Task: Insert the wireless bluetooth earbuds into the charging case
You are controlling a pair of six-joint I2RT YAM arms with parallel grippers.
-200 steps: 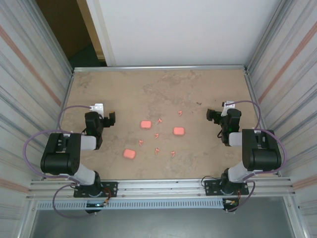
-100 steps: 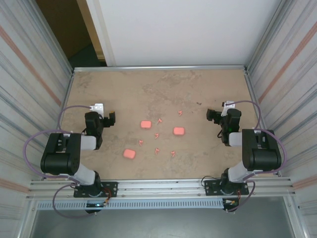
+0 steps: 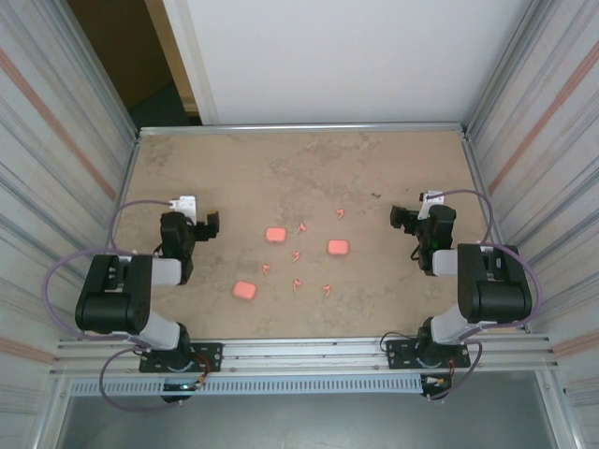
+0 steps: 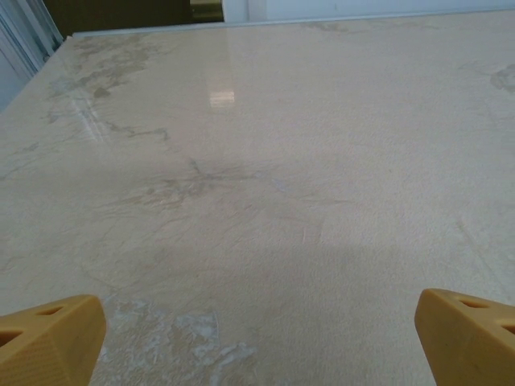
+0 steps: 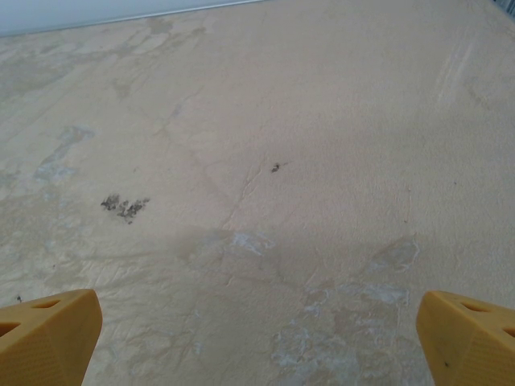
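Three rounded pink charging cases lie mid-table in the top view: one [image 3: 274, 235] at the back left, one [image 3: 338, 247] to the right, one [image 3: 244, 291] nearest the front. Several tiny salmon-pink earbuds are scattered among them, for instance one [image 3: 301, 227] beside the back case, one [image 3: 341, 213] farther back, and one [image 3: 327, 289] near the front. My left gripper [image 3: 197, 214] rests open well left of the group. My right gripper [image 3: 415, 209] rests open to its right. Both wrist views show yellow fingertips [image 4: 52, 342] [image 5: 48, 334] wide apart over bare tabletop.
The beige marbled table [image 3: 309, 168] is fenced by a metal rail and ribbed side walls [image 3: 56, 168]. Broad bare surface stretches behind the cases toward the back edge. Purple cables [image 3: 131, 210] loop beside each arm.
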